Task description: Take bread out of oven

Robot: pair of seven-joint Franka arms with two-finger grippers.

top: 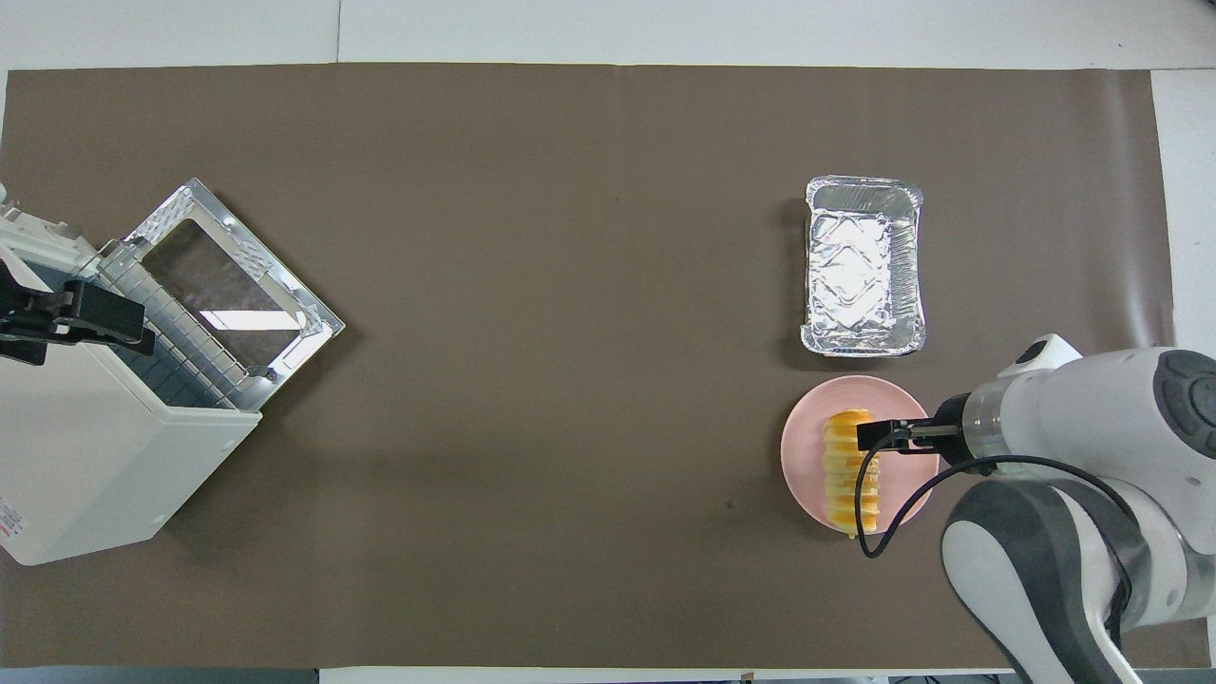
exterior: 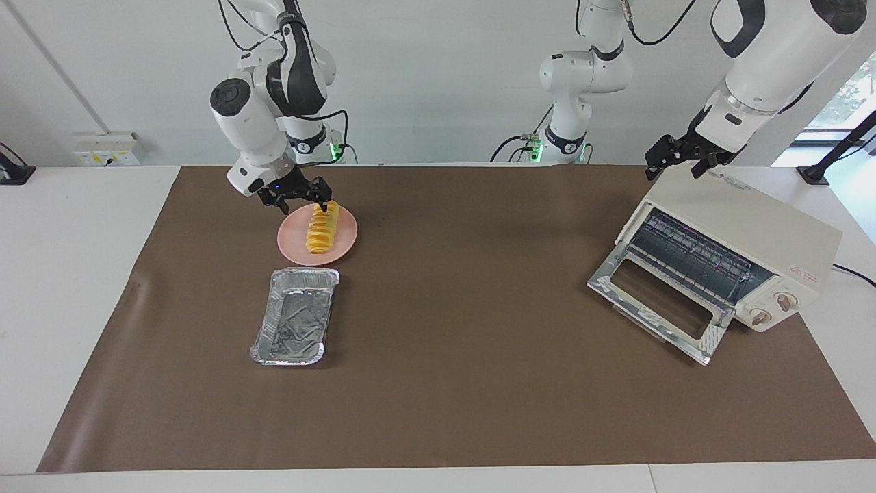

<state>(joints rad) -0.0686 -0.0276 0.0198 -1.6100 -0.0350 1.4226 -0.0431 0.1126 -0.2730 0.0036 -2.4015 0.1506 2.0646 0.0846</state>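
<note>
The bread (exterior: 322,229) lies on a pink plate (exterior: 293,252) toward the right arm's end of the table; it also shows in the overhead view (top: 848,470) on the plate (top: 803,454). My right gripper (exterior: 301,200) is open well above the plate, over the bread's end nearer the foil tray; it also shows from overhead (top: 879,435). The cream-white oven (exterior: 753,229) stands toward the left arm's end, its door (exterior: 657,301) folded down and its wire rack bare. My left gripper (exterior: 676,163) hovers open over the oven's top (top: 95,456).
An empty silver foil tray (exterior: 294,315) lies beside the plate, farther from the robots; it also shows from overhead (top: 863,266). The brown mat (exterior: 465,287) covers the table between the plate and the oven.
</note>
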